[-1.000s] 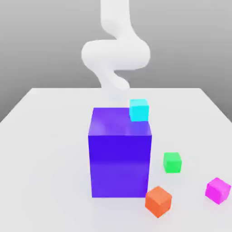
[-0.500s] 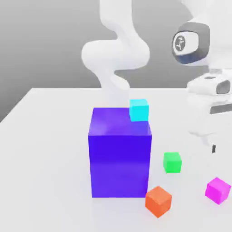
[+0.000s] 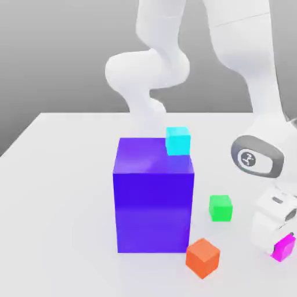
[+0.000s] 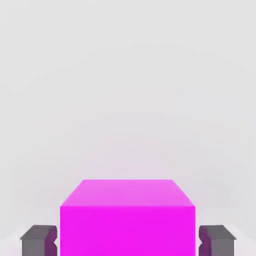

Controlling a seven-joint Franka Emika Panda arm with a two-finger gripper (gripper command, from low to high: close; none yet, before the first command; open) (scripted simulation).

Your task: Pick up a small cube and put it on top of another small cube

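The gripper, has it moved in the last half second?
Yes. The gripper has dropped toward the table, well below the cyan cube, and now straddles the magenta cube.

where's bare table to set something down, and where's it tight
Free: the wide table stretch on the exterior view's left of the blue block, and behind it. Crowded: the exterior view's right, where the green cube, orange cube and magenta cube under the gripper sit close.

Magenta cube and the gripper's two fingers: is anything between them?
No. In the hand view the magenta cube sits between both fingers, with small bare gaps each side of the open gripper.
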